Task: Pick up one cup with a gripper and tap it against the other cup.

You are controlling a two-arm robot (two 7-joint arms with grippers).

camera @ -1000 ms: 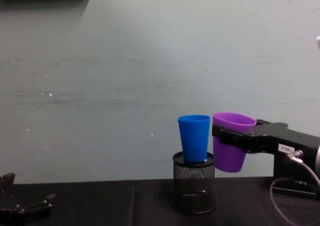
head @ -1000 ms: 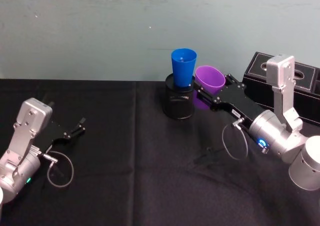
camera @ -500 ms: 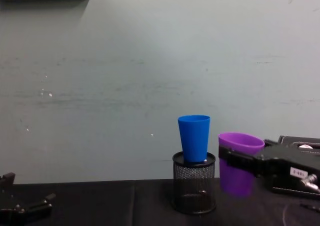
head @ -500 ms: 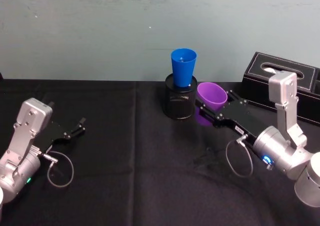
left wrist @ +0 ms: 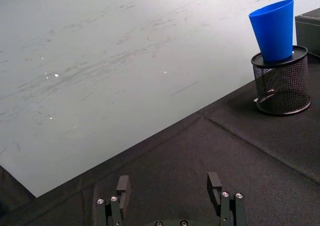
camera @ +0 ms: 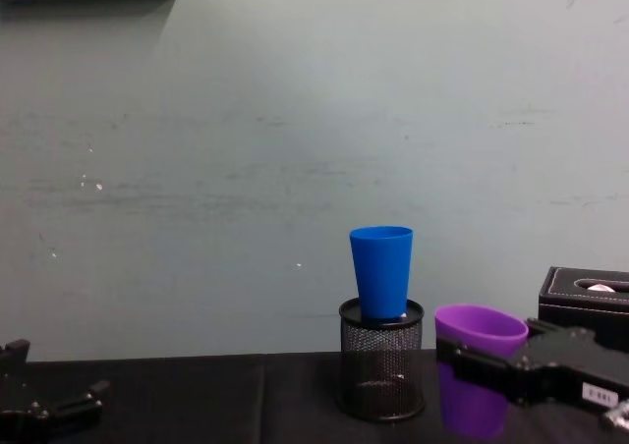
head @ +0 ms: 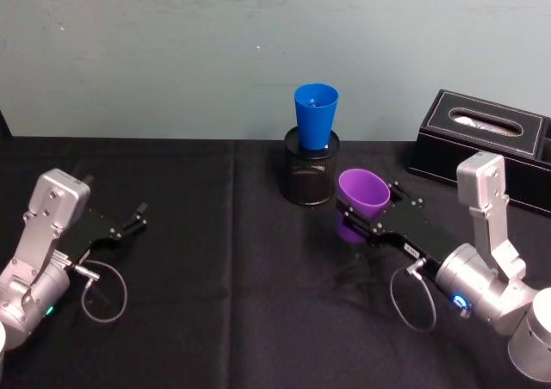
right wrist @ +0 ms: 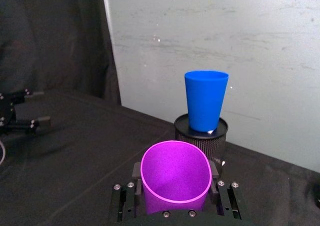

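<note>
The right hand (head: 368, 206) is found low over the black worktop (head: 215, 311), reaching forward and leftward from its silver-grey wrist, on which a blue ring is lit. Its two flat black fingers are pressed against opposite sides of the purple cup (head: 360, 189). The cup is thus pinched between them, upright or nearly so, with its open mouth upward. Whether the cup's base rests on the worktop or hangs just above it cannot be told.

The blue cup (head: 315, 114) is noted ahead of the right hand's fingertips and somewhat to their left, standing higher than the held cup. It is seated upright, mouth upward, on the flat closed end of an upside-down black mesh pen holder (head: 308, 181), which stands on the worktop. A clear gap is seen between the purple cup and both the blue cup and the holder; no contact is observed.

A black box (head: 482, 144) lies beyond the right hand's wrist, off to its right, apart from it.

The left hand (left wrist: 169, 186) is recorded low over the worktop, well to the left of the right hand and apart from both cups. Its fingers are spread wide and nothing is held between them.
</note>
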